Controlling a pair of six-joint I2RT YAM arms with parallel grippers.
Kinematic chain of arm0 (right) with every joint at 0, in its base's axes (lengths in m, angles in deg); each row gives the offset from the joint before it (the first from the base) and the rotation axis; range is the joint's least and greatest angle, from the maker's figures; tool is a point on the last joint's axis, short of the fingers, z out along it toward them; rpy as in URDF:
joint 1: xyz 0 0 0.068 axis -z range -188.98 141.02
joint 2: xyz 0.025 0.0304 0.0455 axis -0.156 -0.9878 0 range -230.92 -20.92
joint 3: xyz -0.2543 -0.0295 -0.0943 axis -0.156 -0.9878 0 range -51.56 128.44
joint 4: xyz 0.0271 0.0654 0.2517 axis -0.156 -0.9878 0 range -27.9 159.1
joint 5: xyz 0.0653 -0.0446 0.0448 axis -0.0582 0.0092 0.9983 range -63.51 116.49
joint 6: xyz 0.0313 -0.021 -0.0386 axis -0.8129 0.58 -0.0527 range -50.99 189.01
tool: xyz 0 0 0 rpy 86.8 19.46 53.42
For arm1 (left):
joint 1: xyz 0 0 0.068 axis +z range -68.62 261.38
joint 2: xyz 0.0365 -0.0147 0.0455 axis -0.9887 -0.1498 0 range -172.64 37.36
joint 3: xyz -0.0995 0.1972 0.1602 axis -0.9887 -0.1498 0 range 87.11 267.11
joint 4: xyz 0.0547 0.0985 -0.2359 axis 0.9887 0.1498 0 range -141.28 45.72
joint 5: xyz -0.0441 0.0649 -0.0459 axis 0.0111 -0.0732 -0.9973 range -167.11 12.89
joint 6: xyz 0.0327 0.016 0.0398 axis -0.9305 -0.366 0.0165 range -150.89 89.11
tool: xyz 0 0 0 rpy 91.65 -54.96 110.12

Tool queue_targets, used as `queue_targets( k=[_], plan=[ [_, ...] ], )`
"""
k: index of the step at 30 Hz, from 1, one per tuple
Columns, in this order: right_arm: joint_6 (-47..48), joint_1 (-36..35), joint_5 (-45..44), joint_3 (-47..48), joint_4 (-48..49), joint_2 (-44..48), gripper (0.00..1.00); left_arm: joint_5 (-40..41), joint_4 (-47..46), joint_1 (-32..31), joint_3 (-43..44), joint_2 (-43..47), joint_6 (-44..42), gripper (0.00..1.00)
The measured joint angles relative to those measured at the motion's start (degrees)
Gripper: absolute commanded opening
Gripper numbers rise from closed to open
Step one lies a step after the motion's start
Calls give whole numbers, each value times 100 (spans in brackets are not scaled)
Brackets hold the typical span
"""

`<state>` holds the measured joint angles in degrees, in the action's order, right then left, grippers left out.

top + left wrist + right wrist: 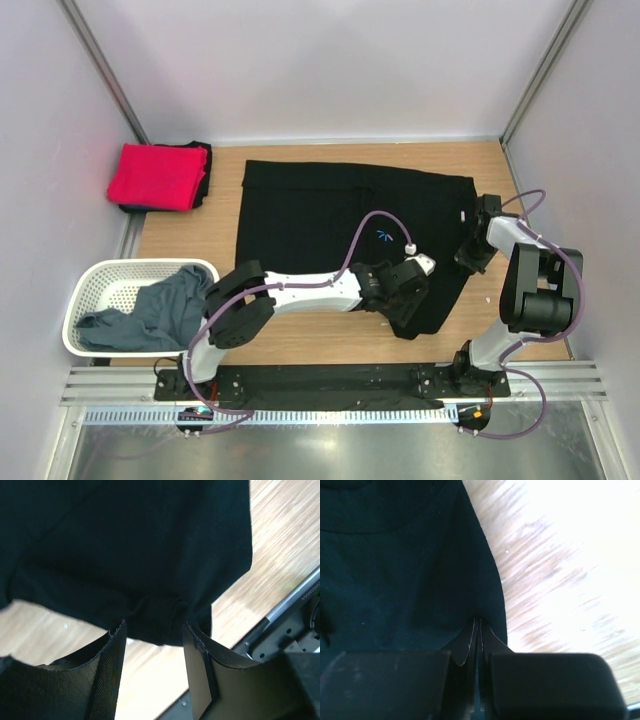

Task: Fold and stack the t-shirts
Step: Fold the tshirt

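white lattice basket (95, 290) (left edge), wooden table (300, 345)

Evenly and softly lit from above in the overhead view; sharp throughout, with only faint shadows under the arms and pale walls leaning outward toward the corners. Black t-shirt (340, 225) nearly featureless, folds swallowed by the dark. In the left wrist view, smeared wood grain on the tabletop (280, 545), soft focus on the near fingers (112, 672), cloth dim and underexposed. In the right wrist view, strong glare on the wood at upper right, washed almost white, grain streaked by blur; near fingers (475, 645) dark and unsharp.
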<state>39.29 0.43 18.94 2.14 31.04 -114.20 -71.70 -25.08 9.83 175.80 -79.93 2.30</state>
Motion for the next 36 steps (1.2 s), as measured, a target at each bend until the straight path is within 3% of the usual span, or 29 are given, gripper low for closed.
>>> queue_targets(
  k=[9, 16, 30, 33, 36],
  plan=[
    [-28, 35, 179, -7, 284, -11, 6, 103, -238, 0, 682, -378, -949, 45],
    [-37, 35, 219, -7, 356, -24, 6, 92, -188, -61, 638, -560, -1228, 38],
    [-37, 35, 227, 20, 354, -52, 6, -101, -153, -125, 470, -570, -1445, 39],
    [-37, 35, 227, 20, 352, -52, 6, -118, -153, -125, 468, -588, -1464, 26],
    [-37, 35, 225, 31, 345, -63, 5, -164, -155, -125, 468, -632, -1510, 0]
  ],
)
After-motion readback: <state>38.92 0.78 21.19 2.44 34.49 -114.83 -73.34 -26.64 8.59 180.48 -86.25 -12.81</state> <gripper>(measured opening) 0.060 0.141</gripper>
